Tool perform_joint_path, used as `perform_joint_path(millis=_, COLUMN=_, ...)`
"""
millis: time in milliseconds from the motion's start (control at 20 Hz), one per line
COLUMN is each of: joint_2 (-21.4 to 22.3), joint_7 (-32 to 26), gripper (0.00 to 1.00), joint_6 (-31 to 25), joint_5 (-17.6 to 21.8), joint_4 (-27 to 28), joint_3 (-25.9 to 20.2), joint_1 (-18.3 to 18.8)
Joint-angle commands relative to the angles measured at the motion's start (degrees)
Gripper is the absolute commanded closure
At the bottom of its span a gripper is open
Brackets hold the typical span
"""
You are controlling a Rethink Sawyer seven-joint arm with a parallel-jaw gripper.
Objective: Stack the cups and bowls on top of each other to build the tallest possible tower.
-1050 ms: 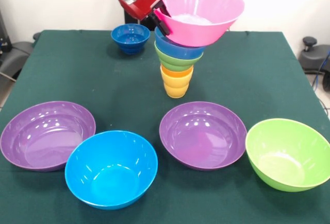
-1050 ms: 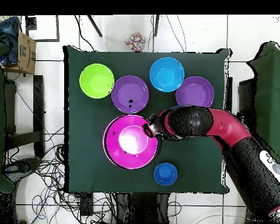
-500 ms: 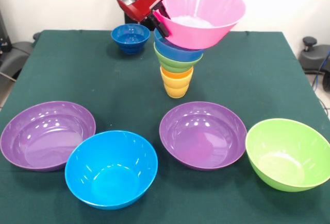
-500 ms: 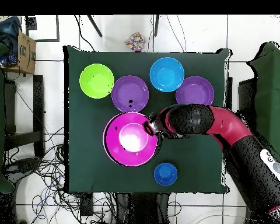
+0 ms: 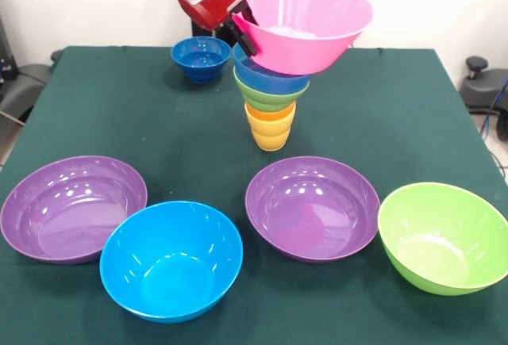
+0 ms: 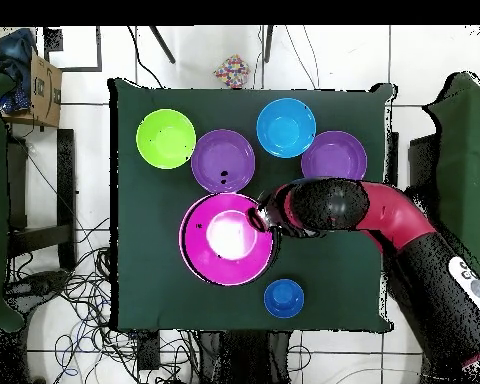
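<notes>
Pink bowl (image 5: 305, 18) is pinched by its rim in the gripper (image 5: 244, 34), tilted and sitting right on top of the tower (image 5: 271, 99) mid-table. Other big bowls sit along the near edge, and the dark blue bowl (image 5: 201, 58) is off behind.

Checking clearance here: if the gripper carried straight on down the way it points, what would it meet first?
The gripper grips the pink bowl by its rim. Going down, that bowl would likely seat on the blue bowl topping the tower; any gap between them is hard to judge.
</notes>
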State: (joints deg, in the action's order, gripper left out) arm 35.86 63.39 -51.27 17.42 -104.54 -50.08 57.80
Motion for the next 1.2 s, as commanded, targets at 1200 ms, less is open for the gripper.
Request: perform_joint_path(millis=1200, joint_2=-0.1, joint_7=-0.4, gripper=1.0, joint_6=-1.3, joint_5=0.7, joint_4=-1.0, joint_3=0.9, joint_1=-0.9)
